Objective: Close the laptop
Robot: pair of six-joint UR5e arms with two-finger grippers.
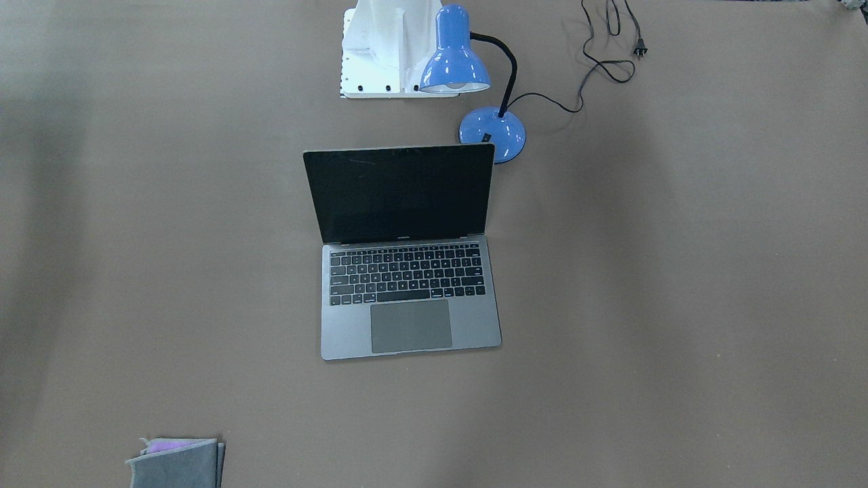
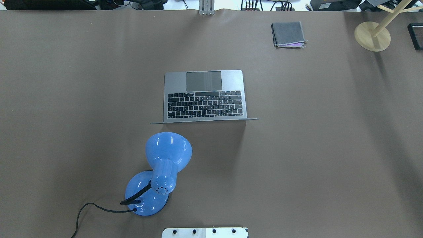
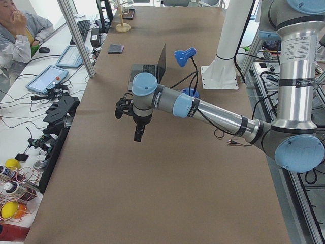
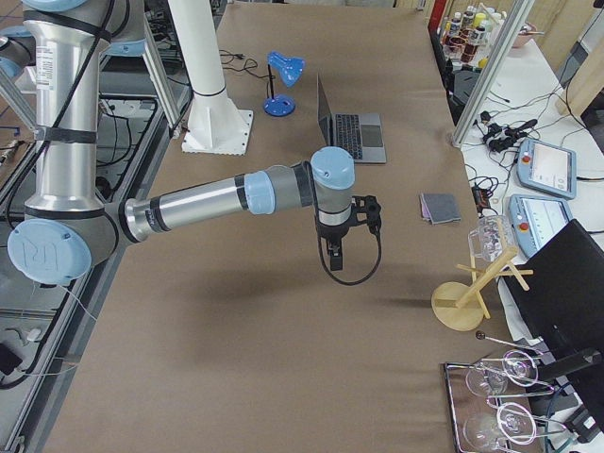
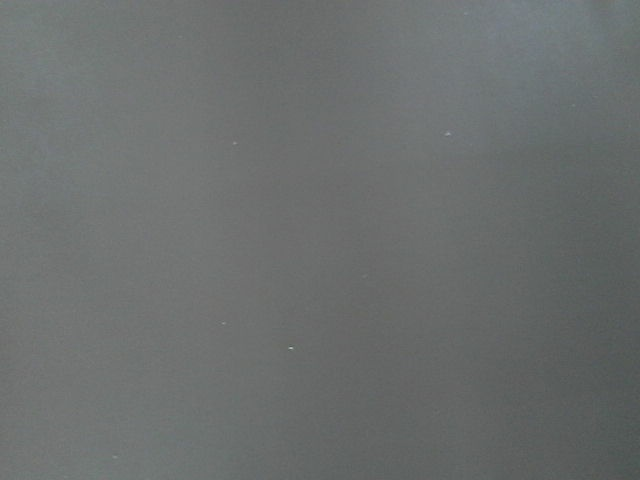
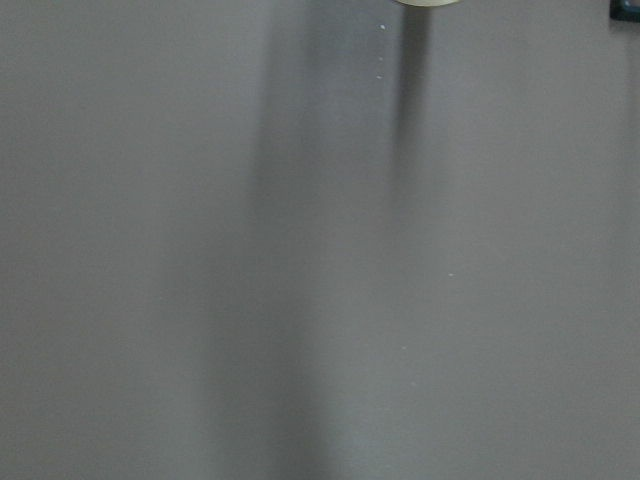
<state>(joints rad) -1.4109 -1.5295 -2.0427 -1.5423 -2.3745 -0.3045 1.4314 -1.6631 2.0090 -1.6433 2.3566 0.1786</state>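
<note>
- Grey cloth (image 1: 178,464) lay at the operators' edge.
- Laptop (image 1: 410,298) stood open mid-table; closing seemingly not begun.
- Left gripper (image 3: 138,137) and right gripper (image 4: 334,260): spread or pressed, unclear.

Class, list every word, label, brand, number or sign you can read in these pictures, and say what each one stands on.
Nothing can be read for certain.
On the laptop, under the screen: a small brand mark, too small to read.
On its keys: legends too small to read.
On the left arm: a pale label, print blurred.
On the right arm: a logo on the blue joint cap, unclear.
</note>
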